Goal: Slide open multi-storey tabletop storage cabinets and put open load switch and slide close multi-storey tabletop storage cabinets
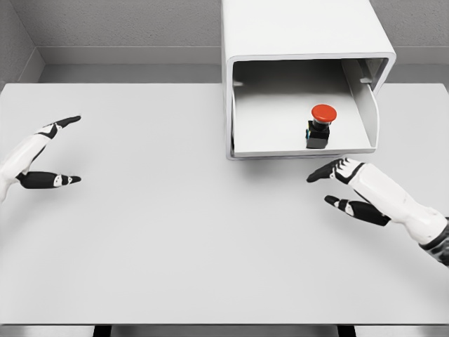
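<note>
A white storage cabinet (302,42) stands at the back of the table, right of centre, with its drawer (280,140) slid out toward me. Inside the drawer stands the load switch (320,126), a black body with a red round button on top. My right hand (333,188) hovers over the table just in front of the drawer, fingers spread and holding nothing, a little below and right of the switch. My left hand (59,151) is far off at the left edge, open and empty.
The white table (175,232) spreads wide in front of the cabinet, its front edge near the bottom of the picture. Grey walls close the back and the left corner.
</note>
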Robot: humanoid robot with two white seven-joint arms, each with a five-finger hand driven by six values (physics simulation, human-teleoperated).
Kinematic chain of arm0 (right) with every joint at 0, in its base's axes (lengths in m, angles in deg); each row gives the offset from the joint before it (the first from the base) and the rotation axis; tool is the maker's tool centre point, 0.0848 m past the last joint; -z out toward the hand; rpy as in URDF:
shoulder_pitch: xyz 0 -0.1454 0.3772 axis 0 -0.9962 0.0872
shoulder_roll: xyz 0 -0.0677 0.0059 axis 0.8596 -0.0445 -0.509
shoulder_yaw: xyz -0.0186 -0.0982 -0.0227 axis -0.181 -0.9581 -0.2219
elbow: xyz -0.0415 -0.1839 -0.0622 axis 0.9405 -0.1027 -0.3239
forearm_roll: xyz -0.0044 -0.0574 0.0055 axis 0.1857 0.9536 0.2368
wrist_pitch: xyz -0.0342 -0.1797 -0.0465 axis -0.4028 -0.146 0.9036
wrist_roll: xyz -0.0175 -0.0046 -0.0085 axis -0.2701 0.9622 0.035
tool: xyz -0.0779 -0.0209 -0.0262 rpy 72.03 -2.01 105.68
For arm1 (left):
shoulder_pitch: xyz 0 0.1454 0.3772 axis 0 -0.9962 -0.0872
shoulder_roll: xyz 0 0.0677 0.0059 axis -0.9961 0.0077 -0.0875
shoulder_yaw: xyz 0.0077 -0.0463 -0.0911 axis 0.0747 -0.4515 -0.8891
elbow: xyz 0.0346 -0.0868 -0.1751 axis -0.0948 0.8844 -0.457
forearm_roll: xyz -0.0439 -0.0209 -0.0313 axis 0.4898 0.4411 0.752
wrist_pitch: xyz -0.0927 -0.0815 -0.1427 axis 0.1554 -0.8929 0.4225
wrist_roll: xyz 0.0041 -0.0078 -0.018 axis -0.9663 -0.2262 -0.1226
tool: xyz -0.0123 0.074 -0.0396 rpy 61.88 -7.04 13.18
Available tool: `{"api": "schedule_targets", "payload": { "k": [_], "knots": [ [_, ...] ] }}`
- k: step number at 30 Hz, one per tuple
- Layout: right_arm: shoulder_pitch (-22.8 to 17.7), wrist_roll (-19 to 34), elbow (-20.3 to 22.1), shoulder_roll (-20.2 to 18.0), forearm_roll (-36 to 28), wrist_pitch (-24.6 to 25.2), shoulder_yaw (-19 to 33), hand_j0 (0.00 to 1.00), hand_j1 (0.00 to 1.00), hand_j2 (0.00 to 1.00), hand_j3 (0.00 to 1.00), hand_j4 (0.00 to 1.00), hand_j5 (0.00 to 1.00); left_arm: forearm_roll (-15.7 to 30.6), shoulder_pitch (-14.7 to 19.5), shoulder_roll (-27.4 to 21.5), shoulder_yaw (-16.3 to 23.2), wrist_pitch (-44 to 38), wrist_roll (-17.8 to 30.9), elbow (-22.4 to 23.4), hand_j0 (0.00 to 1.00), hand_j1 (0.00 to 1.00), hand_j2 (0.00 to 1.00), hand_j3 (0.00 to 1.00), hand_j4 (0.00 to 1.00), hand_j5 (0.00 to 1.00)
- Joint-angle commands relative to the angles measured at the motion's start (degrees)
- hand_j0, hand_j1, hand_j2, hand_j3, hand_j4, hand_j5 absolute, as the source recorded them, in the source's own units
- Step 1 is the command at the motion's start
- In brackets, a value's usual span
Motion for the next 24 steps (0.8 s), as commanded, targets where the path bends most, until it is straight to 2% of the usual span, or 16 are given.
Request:
{"api": "schedule_targets", "payload": {
  "k": [1,14,22,24],
  "knots": [
    [0.0,0.0,0.0,0.1,-0.4,0.0,-0.4,0.67,0.67,0.67,0.67,0.67,0.67,0.4,-0.1,0.1,-0.1,-0.1,0.1,0.5,1.0,1.0,1.0,1.0,1.0,1.0],
    [3.3,0.0,-0.4,1.8,-0.4,0.0,-1.7,0.69,0.69,0.69,0.69,0.69,0.69,0.5,-0.3,0.2,-0.1,-0.1,0.1,0.5,1.0,1.0,1.0,1.0,1.0,1.0],
    [3.4,0.0,-0.4,2.1,-0.1,0.0,-1.7,0.69,0.69,0.69,0.69,0.69,0.69,0.5,-0.4,0.9,-0.2,-0.1,0.0,0.5,1.0,1.0,1.0,1.0,1.0,1.0],
    [5.6,-0.1,-0.4,1.9,-0.1,0.0,-4.0,0.69,0.69,0.69,0.69,0.69,0.69,0.5,-0.4,0.9,-0.2,-0.1,0.0,0.5,1.0,1.0,1.0,1.0,1.0,1.0]
  ]
}}
